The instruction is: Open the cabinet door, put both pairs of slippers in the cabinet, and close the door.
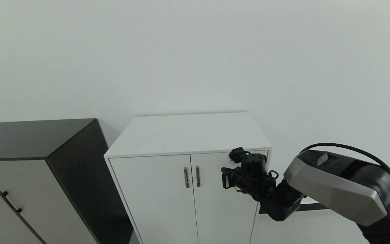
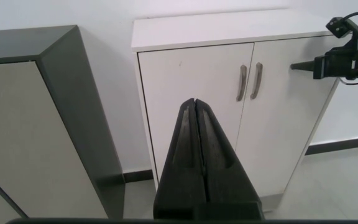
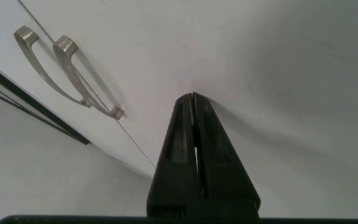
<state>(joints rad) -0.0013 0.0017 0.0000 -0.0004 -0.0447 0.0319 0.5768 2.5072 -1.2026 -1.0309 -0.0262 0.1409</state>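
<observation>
White cabinet stands against the wall with both doors shut, so its inside is hidden. Two metal handles sit side by side at the seam between the doors. The right gripper, fingers pressed together, points its tip at the right door beside the handles; contact is unclear. The left gripper, also closed, hangs well back from the front. A dark cabinet stands nearby.

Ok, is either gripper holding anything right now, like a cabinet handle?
Nothing is held. Both are shut and empty: the right gripper at the right door, beside the handles, the left gripper back from the cabinet.
</observation>
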